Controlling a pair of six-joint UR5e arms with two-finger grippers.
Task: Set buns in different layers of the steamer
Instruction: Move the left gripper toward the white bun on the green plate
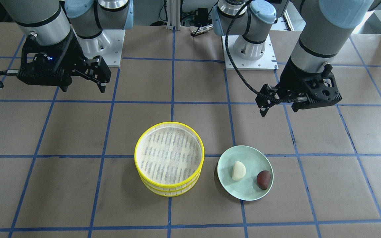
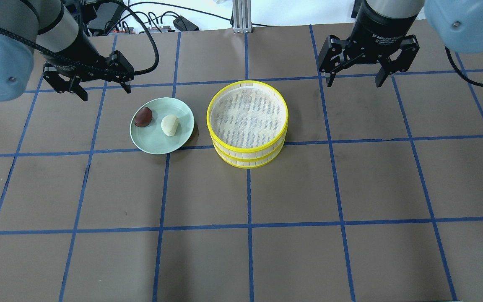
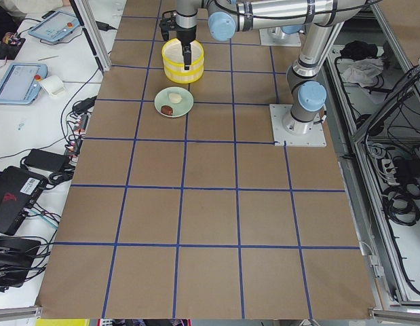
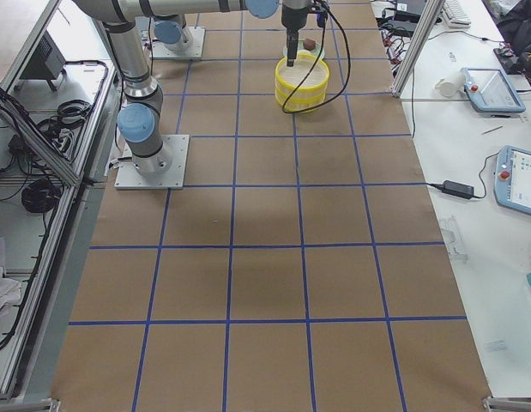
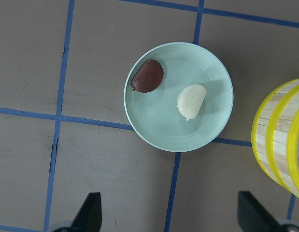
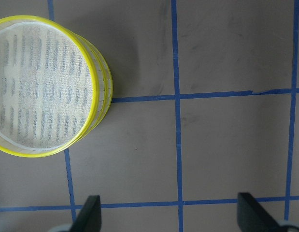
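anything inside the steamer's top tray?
Only bare mesh shows in the top tray; the cream bun and brown bun sit on the green plate. The lower tray's inside is covered.

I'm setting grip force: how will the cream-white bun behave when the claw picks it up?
The cream-white bun looks small and smooth, so probably light, maybe slippery. Its half-dome shape lies on the green plate, so it likely slides rather than rolls when nudged.

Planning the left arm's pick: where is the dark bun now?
In the overhead view, the dark bun lies on the green plate, left of the white bun; the steamer stands to the plate's right.
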